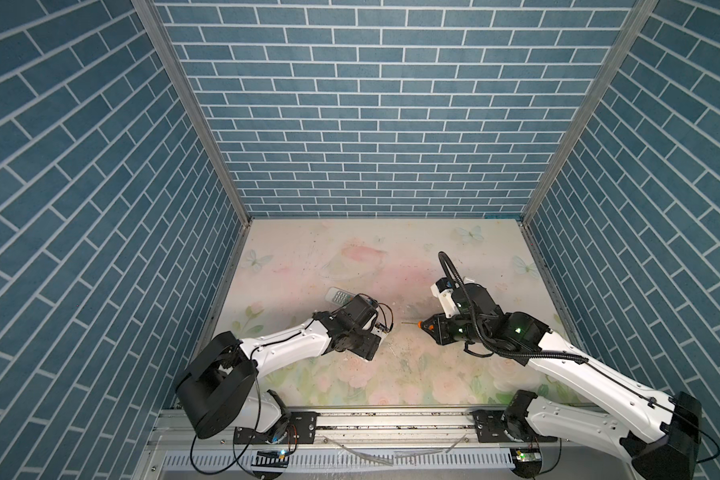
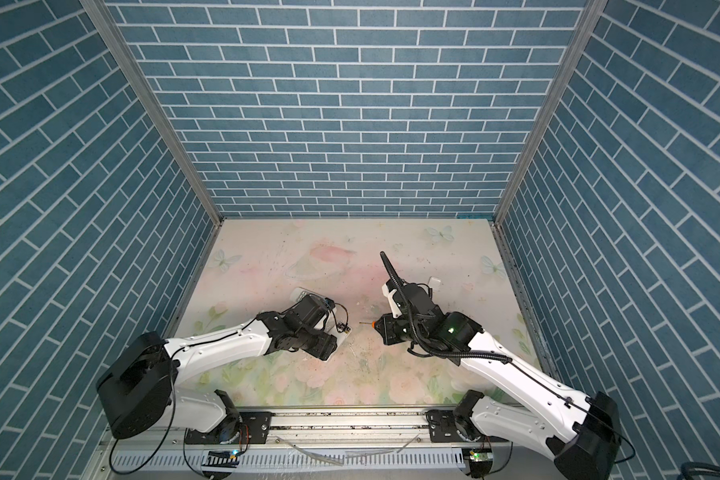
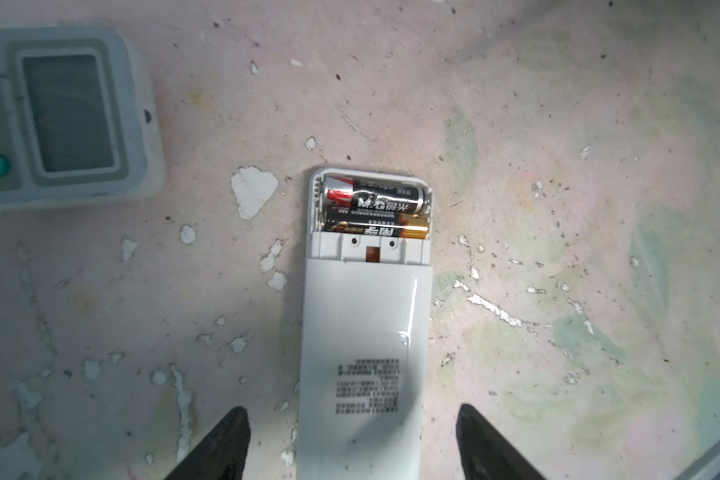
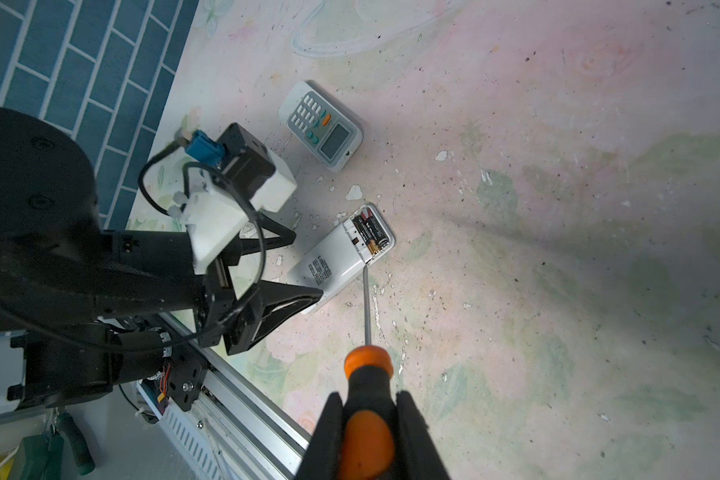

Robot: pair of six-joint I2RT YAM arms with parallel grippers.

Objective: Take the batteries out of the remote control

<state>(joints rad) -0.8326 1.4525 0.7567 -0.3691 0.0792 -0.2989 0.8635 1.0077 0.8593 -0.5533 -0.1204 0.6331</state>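
Left pincer point(image 3: 352, 415): I read it as wide open. Its two black fingers point(image 3: 221, 449) straddle the near end of the white remote with a gap on each side, and they grip nothing.
White remote point(image 3: 362, 332): It lies back-up on the counter point(image 1: 391, 270) with its printed label showing. The battery compartment, at the end away from the left pincer, stands uncovered.
Batteries point(image 3: 375, 201): I count two seated in that compartment, side by side and crosswise to the remote body. One is black with a red-and-silver end, the other black with a gold end.
Right pincer point(image 4: 368, 419): It is clamped on the black-and-orange handle of the screwdriver point(image 4: 367, 365). In both top views it sits at 3 o'clock of the left arm's wrist.
Screwdriver shaft: It points toward 9 o'clock in both top views. The tip is in the air short of the white remote, and it does not touch it.
Grey remote point(image 4: 321, 124): It lies flat on the counter, keypad and display up. It is apart from the white remote, between 10 and 11 o'clock of it.
Counter: It has a floral print, with white chips in the surface around the white remote.
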